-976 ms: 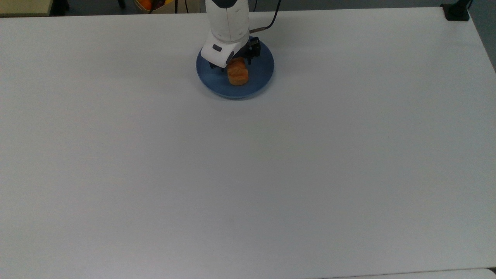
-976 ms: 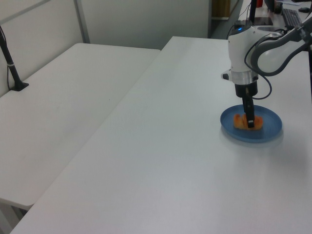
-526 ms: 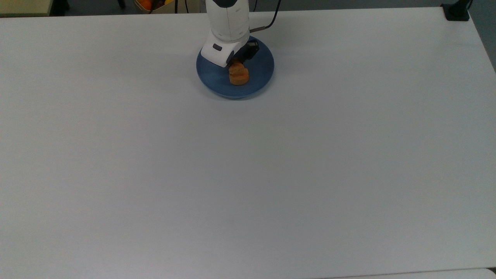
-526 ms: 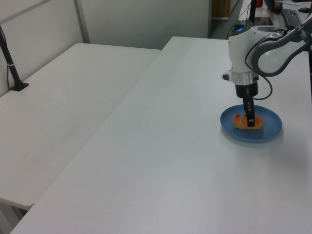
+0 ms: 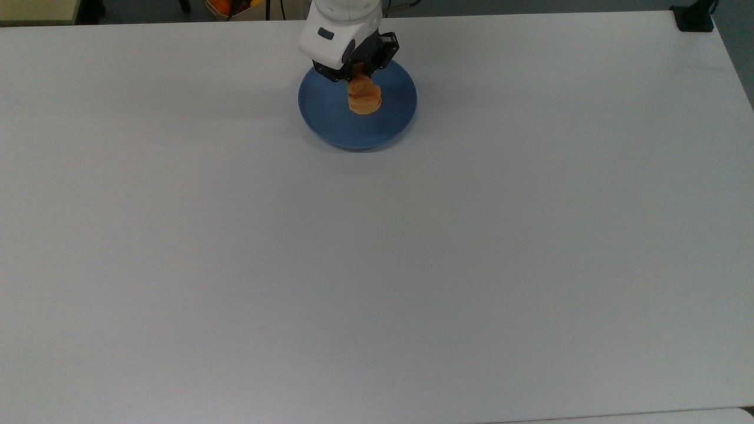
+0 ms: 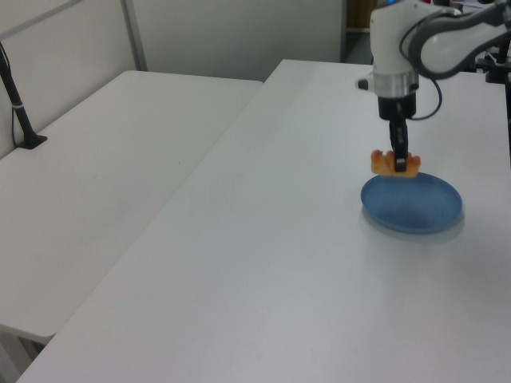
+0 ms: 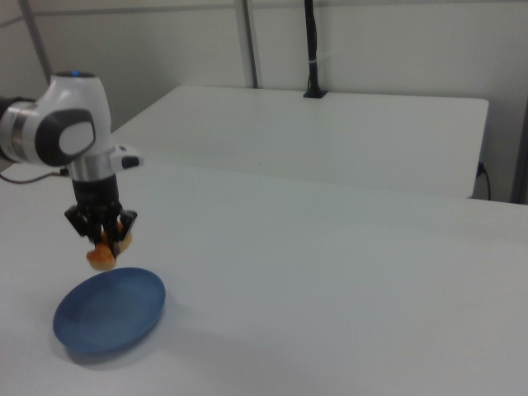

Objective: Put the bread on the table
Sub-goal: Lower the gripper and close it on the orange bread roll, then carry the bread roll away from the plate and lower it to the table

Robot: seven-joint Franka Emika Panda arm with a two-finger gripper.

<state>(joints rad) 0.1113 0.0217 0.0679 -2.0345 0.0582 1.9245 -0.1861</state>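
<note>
The bread point(image 6: 394, 163) is held between the closed fingers of the gripper point(image 6: 397, 162), lifted clear above the blue plate point(image 6: 415, 209). The plate is seen resting bare on the white tabletop point(image 5: 377, 265), directly beneath the bread.

You get the top view from high above the table point(image 5: 377, 265), looking down with the far edge at the picture's top. The left view stands off one long edge, lower, looking along the table point(image 6: 263, 263). The right view looks from the opposite side, closer. All three share the blue plate point(image 5: 330, 123) point(image 6: 431, 215) point(image 7: 124, 318) near that far edge.
</note>
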